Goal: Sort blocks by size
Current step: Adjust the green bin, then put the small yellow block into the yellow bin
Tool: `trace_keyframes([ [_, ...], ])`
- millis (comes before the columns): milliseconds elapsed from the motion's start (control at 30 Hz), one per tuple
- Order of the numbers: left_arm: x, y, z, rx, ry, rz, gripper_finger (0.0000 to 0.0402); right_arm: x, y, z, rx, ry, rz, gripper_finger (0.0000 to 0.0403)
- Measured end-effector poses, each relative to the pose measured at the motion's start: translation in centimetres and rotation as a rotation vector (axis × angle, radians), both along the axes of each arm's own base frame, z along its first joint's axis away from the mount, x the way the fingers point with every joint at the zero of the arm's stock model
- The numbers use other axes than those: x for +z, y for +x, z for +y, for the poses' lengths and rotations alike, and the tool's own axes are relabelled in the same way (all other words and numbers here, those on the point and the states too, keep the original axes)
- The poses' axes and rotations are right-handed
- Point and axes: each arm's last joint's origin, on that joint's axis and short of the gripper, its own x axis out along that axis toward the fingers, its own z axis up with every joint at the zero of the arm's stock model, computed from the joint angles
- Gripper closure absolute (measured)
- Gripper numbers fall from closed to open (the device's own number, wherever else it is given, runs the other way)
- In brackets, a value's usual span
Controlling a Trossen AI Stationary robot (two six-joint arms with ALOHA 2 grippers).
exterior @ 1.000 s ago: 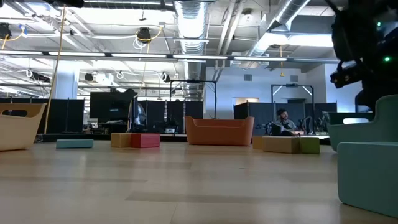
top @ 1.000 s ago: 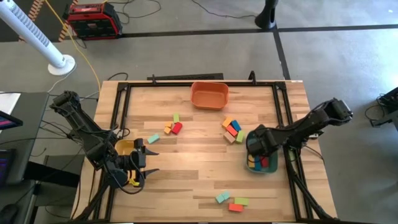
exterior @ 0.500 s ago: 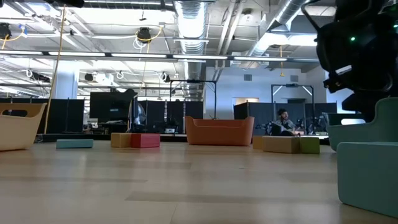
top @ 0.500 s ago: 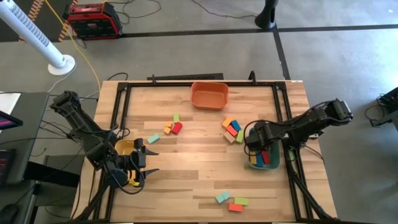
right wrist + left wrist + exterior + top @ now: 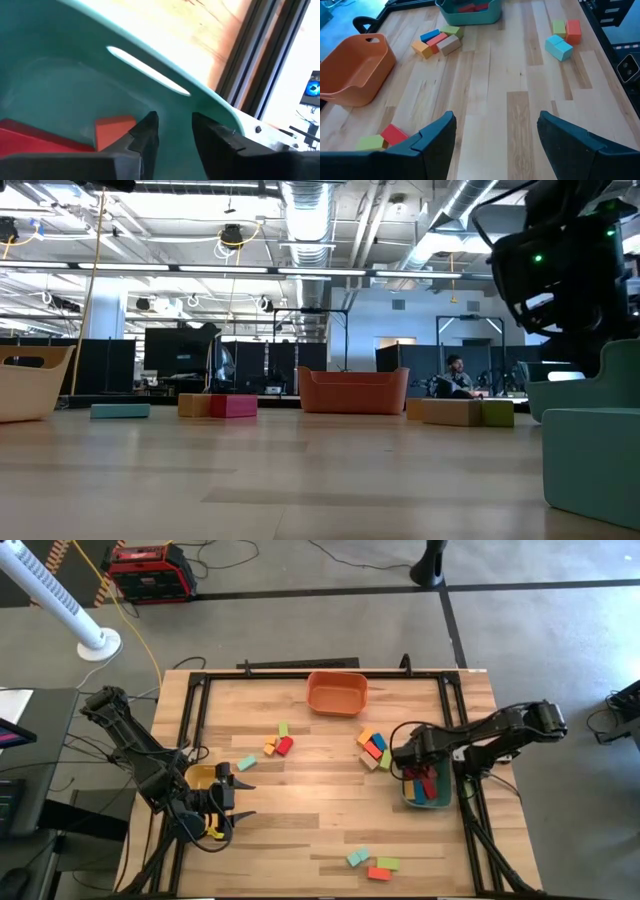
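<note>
Painted blocks lie in three loose groups on the wooden table: near the middle [image 5: 279,743], beside the teal tray [image 5: 374,748], and by the near edge [image 5: 370,862]. More blocks [image 5: 426,787] lie in the teal tray [image 5: 444,802]; its red and orange ones show in the right wrist view [image 5: 114,129]. My right gripper [image 5: 410,762] hangs over the tray's far left corner, pointing down into it, fingers a little apart and empty [image 5: 175,131]. My left gripper [image 5: 245,802] waits open and empty at the table's left side, above the yellow tray [image 5: 198,776].
An orange tray [image 5: 336,692] stands at the far edge, also in the low view [image 5: 353,392] and the left wrist view [image 5: 350,70]. Black rails [image 5: 465,730] run along the table's sides. Bare wood lies between the block groups [image 5: 320,800].
My right gripper has moved from over the middle of the teal tray toward the table's far edge, to the tray's far left corner, so more of the blocks in the tray now show from above. The left arm has kept still.
</note>
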Motion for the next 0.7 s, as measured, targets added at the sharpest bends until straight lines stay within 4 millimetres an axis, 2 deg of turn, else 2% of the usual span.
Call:
trace_keyframes([
  [200,0.0,0.0,0.0,0.004,-0.006,-0.001,0.0134,1.5,0.6,0.2,0.02,0.004,0.001,0.0249],
  [367,0.0,0.1,0.0,0.007,-0.012,-0.004,0.0134,4.1,1.7,1.0,0.062,0.005,-0.023,0.0248],
  [700,-0.4,0.7,0.1,0.043,-0.023,0.005,0.0134,9.0,4.4,4.6,0.236,0.036,-0.27,0.0248],
])
